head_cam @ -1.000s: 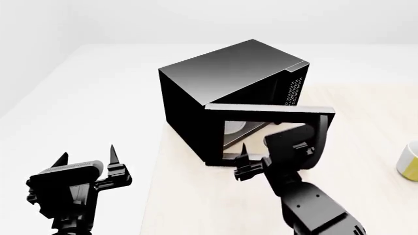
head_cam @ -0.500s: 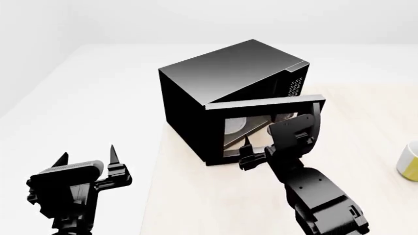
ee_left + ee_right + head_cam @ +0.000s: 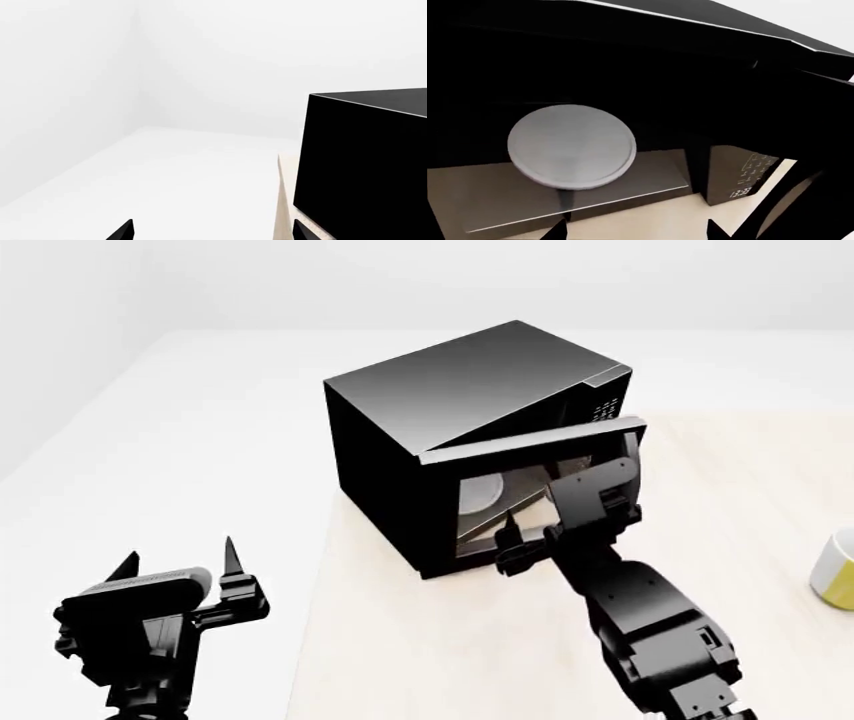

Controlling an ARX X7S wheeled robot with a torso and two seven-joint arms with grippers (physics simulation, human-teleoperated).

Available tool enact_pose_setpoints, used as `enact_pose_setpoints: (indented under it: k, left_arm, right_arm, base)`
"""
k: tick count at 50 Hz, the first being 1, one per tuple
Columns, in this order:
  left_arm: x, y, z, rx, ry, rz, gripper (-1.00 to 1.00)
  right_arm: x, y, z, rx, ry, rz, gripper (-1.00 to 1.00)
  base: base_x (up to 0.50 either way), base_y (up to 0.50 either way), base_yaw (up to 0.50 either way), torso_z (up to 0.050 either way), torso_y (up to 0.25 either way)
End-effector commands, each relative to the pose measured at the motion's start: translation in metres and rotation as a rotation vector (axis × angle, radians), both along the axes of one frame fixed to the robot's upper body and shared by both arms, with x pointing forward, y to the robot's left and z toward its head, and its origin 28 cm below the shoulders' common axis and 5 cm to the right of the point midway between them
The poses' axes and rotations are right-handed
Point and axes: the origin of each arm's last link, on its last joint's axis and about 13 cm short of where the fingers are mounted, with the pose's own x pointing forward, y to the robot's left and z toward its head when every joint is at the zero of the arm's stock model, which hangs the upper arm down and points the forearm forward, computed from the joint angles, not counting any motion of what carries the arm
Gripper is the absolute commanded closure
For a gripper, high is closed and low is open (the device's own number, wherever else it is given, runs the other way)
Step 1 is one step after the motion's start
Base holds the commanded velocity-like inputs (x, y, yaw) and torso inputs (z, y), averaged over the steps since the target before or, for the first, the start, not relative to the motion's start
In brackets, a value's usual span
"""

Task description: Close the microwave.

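Observation:
The glossy black microwave [image 3: 454, 390] stands on the pale table [image 3: 427, 650]. Its door [image 3: 534, 445] is partly open, at a narrow angle to the front. My right gripper [image 3: 554, 525] is open and empty, held against the door's outer face near its free end. In the right wrist view the white round plate [image 3: 570, 146] shows inside, with the button panel [image 3: 747, 175] beside it and the right gripper [image 3: 635, 232] wide open. My left gripper [image 3: 180, 555] is open and empty, left of the table. It is also open in the left wrist view [image 3: 212, 232], near the microwave's side [image 3: 363, 165].
A yellow and white mug [image 3: 837, 580] stands at the table's right edge. The table's left edge [image 3: 287, 200] runs just beside the microwave. White floor and walls lie to the left.
The door has swung further toward the microwave's front, with my right gripper moving forward along with it. The left arm has not moved.

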Motion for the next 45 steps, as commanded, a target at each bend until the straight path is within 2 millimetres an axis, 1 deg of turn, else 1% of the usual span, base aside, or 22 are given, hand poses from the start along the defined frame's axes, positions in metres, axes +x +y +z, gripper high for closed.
enact_pose_setpoints:
  k: [1,7,21,45]
  left_arm:
    - [0.000,0.000,0.000,-0.001,0.002,0.001,-1.00]
    - [0.000,0.000,0.000,-0.002,0.003,-0.001,-1.00]
    - [0.000,0.000,0.001,-0.002,0.003,-0.002,-1.00]
    - [0.002,0.001,0.000,-0.006,0.005,0.005,-1.00]
  right_arm:
    - [0.009,-0.005,0.001,-0.024,0.017,-0.003,-1.00]
    - [0.013,-0.006,0.003,-0.032,0.019,0.005,-1.00]
    - [0.028,-0.006,-0.005,-0.058,0.054,0.015,-1.00]
    - [0.043,-0.005,0.010,-0.063,0.035,0.023,-1.00]
  base:
    - [0.00,0.00,0.00,0.000,0.000]
    - [0.00,0.00,0.00,0.000,0.000]
    - [0.00,0.00,0.00,0.000,0.000]
    - [0.00,0.00,0.00,0.000,0.000]
